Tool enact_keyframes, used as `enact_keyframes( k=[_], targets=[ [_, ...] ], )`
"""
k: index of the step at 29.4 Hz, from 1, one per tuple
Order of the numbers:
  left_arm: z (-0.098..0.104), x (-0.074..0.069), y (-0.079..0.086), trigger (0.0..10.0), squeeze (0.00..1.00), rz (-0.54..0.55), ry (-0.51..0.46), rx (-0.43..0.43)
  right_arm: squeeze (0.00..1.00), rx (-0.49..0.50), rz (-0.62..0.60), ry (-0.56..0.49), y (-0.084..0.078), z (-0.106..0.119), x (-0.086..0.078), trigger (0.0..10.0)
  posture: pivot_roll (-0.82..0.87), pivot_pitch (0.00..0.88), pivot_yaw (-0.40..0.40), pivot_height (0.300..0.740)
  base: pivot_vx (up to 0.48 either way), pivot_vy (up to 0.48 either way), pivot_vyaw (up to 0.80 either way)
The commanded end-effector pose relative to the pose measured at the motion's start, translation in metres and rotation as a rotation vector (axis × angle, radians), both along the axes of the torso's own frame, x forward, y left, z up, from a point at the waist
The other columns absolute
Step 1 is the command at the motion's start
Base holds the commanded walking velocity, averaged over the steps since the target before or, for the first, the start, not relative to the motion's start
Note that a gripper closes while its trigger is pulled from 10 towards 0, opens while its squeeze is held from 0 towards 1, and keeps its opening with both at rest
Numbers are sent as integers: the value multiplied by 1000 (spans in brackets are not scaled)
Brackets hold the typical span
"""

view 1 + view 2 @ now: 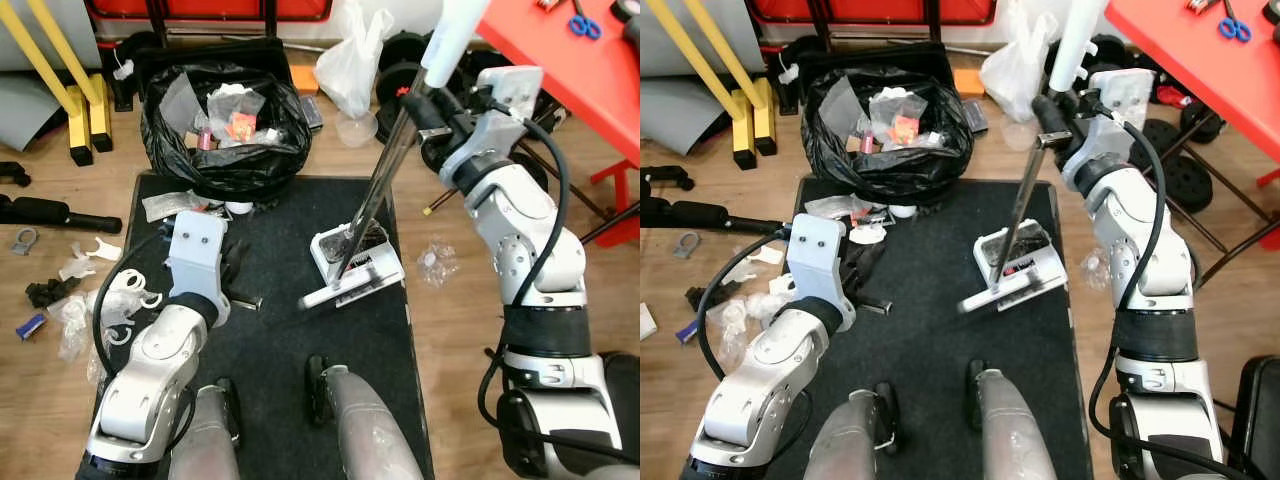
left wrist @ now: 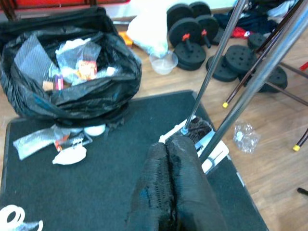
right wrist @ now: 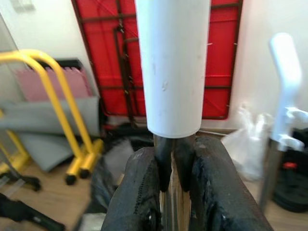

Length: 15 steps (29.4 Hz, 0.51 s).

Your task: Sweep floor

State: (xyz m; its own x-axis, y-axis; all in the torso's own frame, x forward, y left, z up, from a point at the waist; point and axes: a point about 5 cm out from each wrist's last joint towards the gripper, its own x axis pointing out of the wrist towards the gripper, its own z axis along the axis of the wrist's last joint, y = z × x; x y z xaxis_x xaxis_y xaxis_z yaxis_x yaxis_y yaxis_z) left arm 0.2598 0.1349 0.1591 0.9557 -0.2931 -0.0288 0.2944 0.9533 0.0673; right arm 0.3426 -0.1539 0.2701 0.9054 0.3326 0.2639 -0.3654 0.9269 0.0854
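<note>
Black fingers of the right gripper are clenched on the white-capped metal broom handle, whose head rests in the white dustpan on the dark floor mat. Left gripper fingers are pressed together, holding nothing, above the mat near the black rubbish bag.

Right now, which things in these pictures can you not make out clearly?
- Top of the white-gripped metal pole: cut off by the upper edge of the head views.
- Contents of the white dustpan: dark, too small to identify.
- Small litter in the black rubbish bag: too small to name.
- Right claw, right wrist view: the pole's lower part is hidden behind its fingers.
</note>
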Motion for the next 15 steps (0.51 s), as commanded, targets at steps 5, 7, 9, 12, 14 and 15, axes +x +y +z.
enact_keyframes(
  k=[5,7,9,12,14,15],
  targets=[
    [1,-4,-24,10000,1000,-180,-21,35,0,64,89,-36,23,18,-4,10000,-82,170,-147,740,0,0,0],
    [1,-4,-27,10000,1000,-187,-23,27,0,68,100,-36,27,19,-4,10000,-82,170,-147,740,0,0,0],
    [3,-2,-33,10000,1000,-194,-30,5,0,80,125,-19,41,20,-5,10000,-82,164,-147,740,0,0,0],
    [4,-1,-35,10000,1000,-198,-36,4,0,84,135,-9,45,19,-5,10000,-81,165,-147,740,0,0,0],
    [4,0,-39,10000,1000,-197,-40,5,0,92,154,0,53,19,-6,10000,-82,164,-145,740,0,0,0],
    [5,2,-41,10000,1000,-191,-44,9,0,98,169,3,59,18,-7,10000,-82,164,-144,740,0,0,0]
  ],
)
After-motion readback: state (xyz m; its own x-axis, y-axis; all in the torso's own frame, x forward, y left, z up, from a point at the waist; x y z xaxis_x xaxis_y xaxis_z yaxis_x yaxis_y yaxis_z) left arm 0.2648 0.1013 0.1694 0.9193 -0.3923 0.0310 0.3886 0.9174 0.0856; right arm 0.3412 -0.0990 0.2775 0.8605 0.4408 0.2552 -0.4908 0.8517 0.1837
